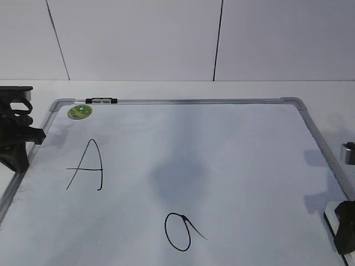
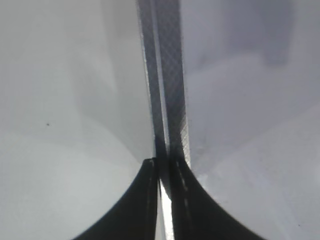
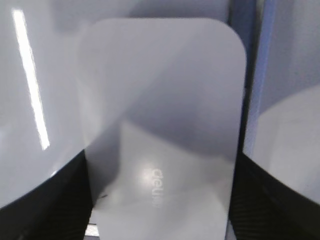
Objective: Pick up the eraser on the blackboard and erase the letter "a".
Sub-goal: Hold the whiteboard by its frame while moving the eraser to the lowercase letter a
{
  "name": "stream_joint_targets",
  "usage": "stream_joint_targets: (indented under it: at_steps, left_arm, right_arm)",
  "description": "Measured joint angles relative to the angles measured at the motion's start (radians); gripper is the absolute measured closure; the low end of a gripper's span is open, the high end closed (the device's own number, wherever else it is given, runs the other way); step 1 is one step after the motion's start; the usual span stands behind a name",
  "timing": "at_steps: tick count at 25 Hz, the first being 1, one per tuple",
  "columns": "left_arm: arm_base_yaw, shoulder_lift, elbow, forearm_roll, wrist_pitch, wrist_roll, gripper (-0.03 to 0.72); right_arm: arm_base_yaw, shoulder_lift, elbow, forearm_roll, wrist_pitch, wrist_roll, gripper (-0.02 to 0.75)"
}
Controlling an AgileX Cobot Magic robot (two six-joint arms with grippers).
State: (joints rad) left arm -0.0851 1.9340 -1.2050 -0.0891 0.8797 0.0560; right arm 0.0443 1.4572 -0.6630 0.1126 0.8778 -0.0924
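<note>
From my station I see the blackboard (image 1: 238,160) lying flat on the white bench (image 1: 177,88), its silver frame running round a white writing surface with a round green sticker (image 1: 80,111) in the far left corner. A tall capital "A" (image 1: 86,165) is drawn on the left half. The letter "a" (image 1: 178,231), a small black loop with a short tail to its right, sits at the near edge, close to the middle.

The eraser (image 3: 162,130) fills my right wrist view: a white rounded block with faint grey lettering on its top, lying just beside the board's right frame. The right gripper (image 3: 161,200) straddles it, one dark finger (image 3: 45,200) on either side of the block's long edges; the view is close and soft, so I think the pads touch the eraser but I cannot tell whether it is clamped. In the exterior view that gripper shows at the near right corner.

The left gripper (image 2: 164,187) is over the board's left frame rail (image 2: 167,90), its fingers pressed together with nothing between them.
</note>
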Motion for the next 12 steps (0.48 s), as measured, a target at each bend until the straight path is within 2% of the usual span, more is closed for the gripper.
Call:
stream_joint_targets:
  at_steps: [7,12]
  left_arm:
    - [0.0,0.0,0.0,0.0,0.0,0.0,0.663]
    - [0.0,0.0,0.0,0.0,-0.002,0.0,0.663]
  right_arm:
    - [0.0,0.002,-0.007,-0.001,0.011,0.0,0.174]
    - [0.0,0.004,-0.049,-0.008,0.075,0.0,0.175]
